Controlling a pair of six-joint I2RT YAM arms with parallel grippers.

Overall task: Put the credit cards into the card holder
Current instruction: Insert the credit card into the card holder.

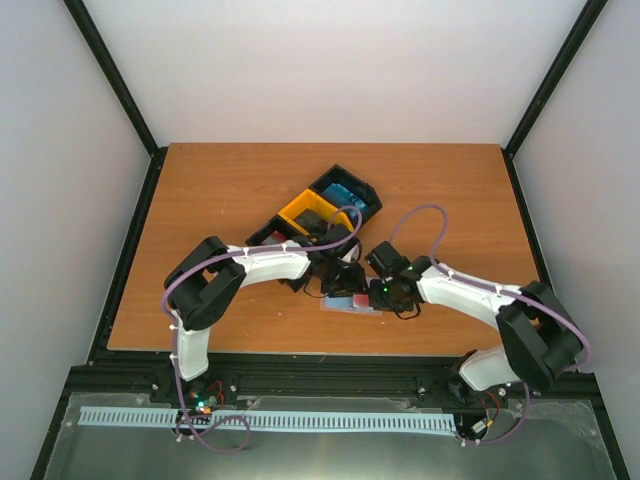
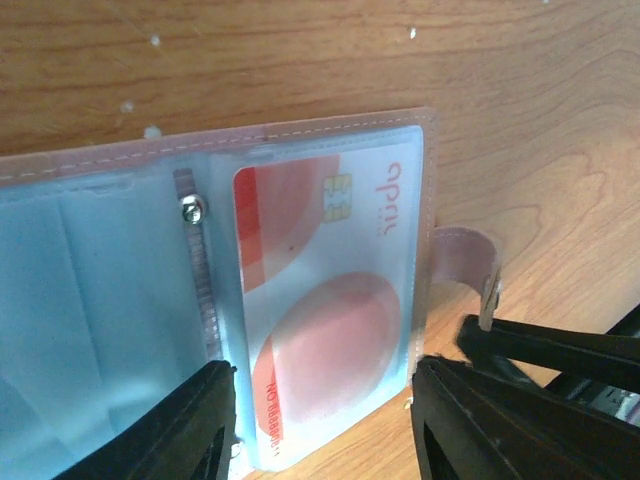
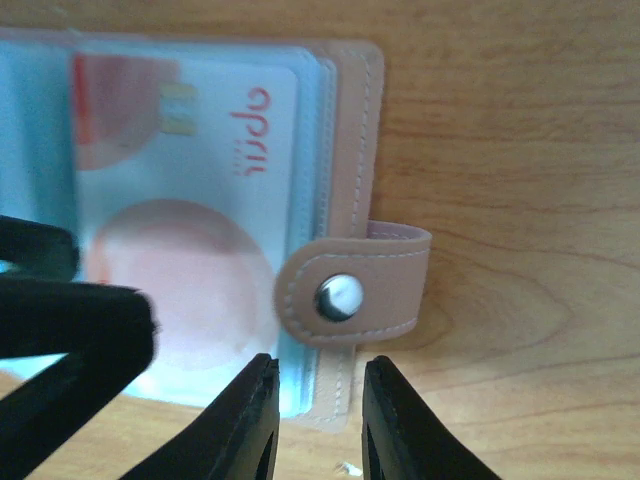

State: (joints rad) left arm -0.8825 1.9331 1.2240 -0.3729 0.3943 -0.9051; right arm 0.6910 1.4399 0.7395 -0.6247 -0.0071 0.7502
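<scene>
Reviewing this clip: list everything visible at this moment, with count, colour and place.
table: one, brown wood, under everything
bins: cluster, black and yellow, mid-table behind the arms
blue items: several, inside one black bin
card holder: one, pinkish, open, near the front edge
credit card: one, red-and-white, inside a clear pocket
snap strap: one, pinkish, silver stud, holder's edge
left tool: black, open, straddling the pocket
right tool: black, at holder's edge, grip unclear

the pinkish card holder (image 2: 110, 280) lies open flat, a red-and-white credit card (image 2: 320, 300) in its clear pocket.
</scene>
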